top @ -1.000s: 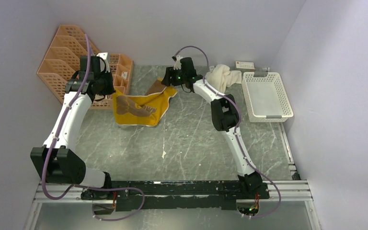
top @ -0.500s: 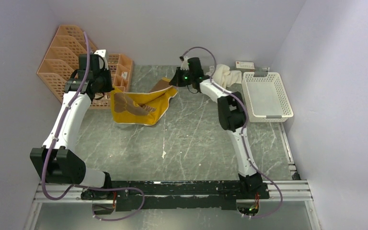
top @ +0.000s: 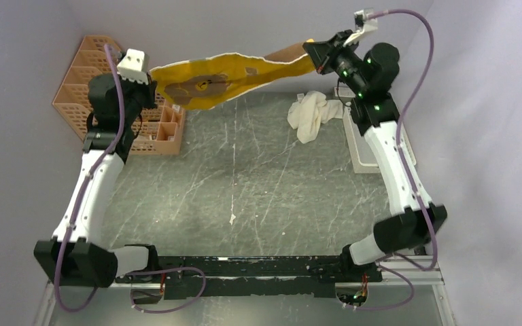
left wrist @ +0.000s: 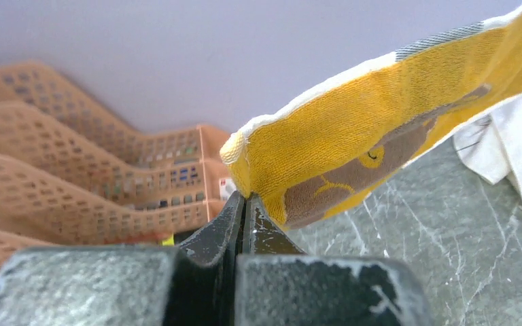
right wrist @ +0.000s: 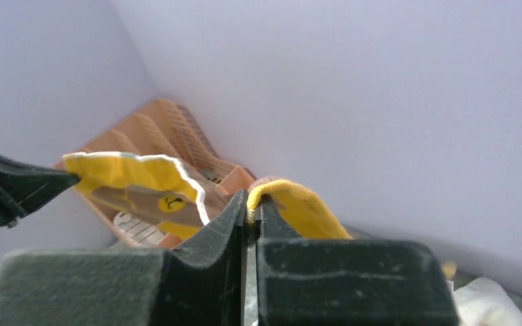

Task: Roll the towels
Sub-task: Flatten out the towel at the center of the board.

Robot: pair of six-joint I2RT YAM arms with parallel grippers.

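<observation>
Mostly hidden behind the right arm, the white plastic mesh basket shows only a strip of its left edge. The overhead view shows both grips on the cloth, and the wrist views make them plain. The left gripper has its jaws pressed together on one corner of the brown towel with the mustard-yellow side. The right gripper is likewise clamped tight on the opposite edge. The brown pattern on the yellow face is a cartoon figure. The far end of the towel runs out of the left wrist view at the upper right.

Half a second ago this towel hung from the left gripper with its other end on the grey marbled table by the orange lattice rack. Both arms have since risen and spread apart, so it now hangs stretched in the air between them, sagging slightly at the middle, above the back of the table. The crumpled cream-white cloth towel, earlier partly covered by the right arm, lies fully exposed on the table just beside the basket.
</observation>
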